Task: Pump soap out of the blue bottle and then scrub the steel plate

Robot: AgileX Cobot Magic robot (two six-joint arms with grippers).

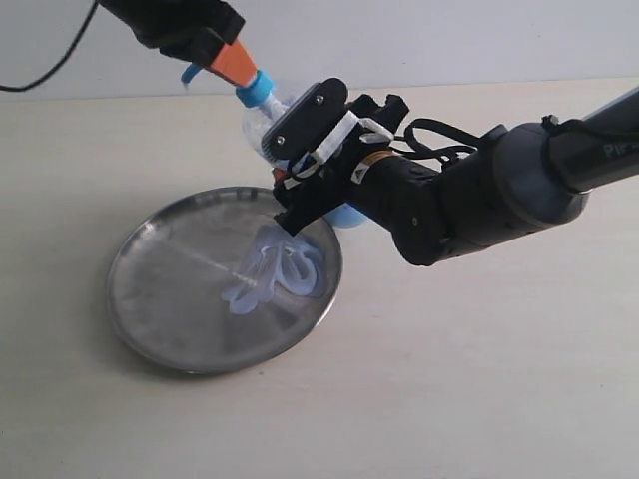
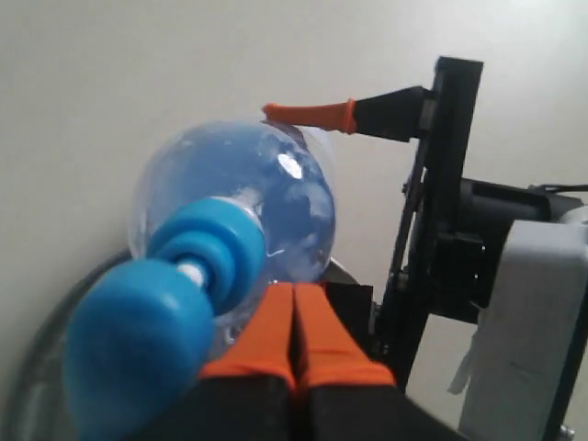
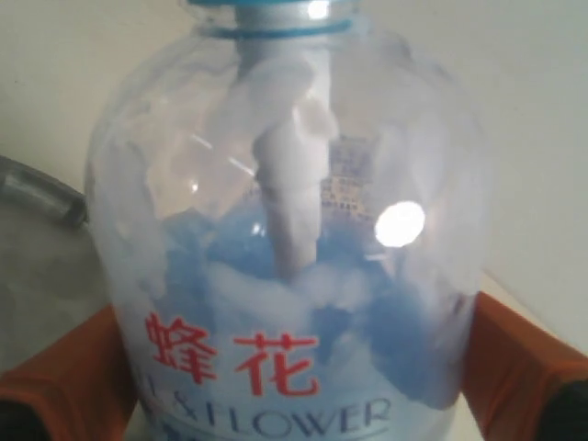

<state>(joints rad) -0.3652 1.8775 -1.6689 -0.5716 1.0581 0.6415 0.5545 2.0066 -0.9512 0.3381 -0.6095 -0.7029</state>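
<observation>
The steel plate [image 1: 160, 289] lies on the table, with pale blue soap [image 1: 275, 267] squiggled on its right half. The blue bottle [image 1: 260, 125] stands tilted at the plate's far rim. My right gripper [image 1: 300, 165] is shut on the bottle's body. In the right wrist view the bottle [image 3: 285, 276] with its red characters fills the space between the orange fingers [image 3: 519, 358]. My left gripper [image 1: 235, 62] is shut with nothing between its fingers. Its orange tips [image 2: 294, 322] rest against the blue pump head [image 2: 138, 354], whose nozzle points over the plate.
Pale tabletop [image 1: 479, 379] surrounds the plate. A white wall [image 1: 449, 40] rises behind it. A black cable [image 1: 50, 65] hangs at the far left. The bulky right arm [image 1: 479, 195] spans the table to the right of the bottle.
</observation>
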